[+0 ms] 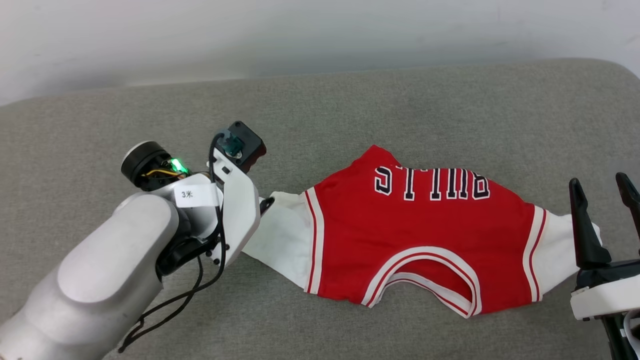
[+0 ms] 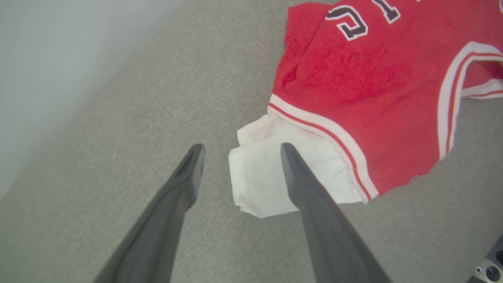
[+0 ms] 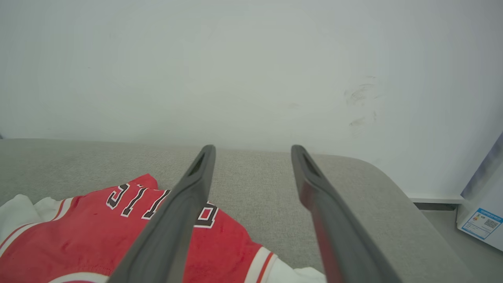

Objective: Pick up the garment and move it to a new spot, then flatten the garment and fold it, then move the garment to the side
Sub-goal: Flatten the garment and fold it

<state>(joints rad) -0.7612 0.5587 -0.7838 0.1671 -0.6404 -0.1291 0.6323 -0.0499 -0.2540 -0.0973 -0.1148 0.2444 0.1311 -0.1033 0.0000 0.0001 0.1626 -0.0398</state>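
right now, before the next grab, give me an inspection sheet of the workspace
surface: grey fabric cushion, rounded corners
job's things: red BULLS T-shirt lying spread and rumpled, print up, sleeves out to both sides
clutter: nothing seen
grippers: left gripper open over the end of a white sleeve; right gripper open by the other sleeve; neither holds anything
cables: black cable looping loose off the left arm
surroundings: white wall; box with a blue label past the cushion's right end

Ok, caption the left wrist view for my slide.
Open left claw poised at the white sleeve of the red shirt.
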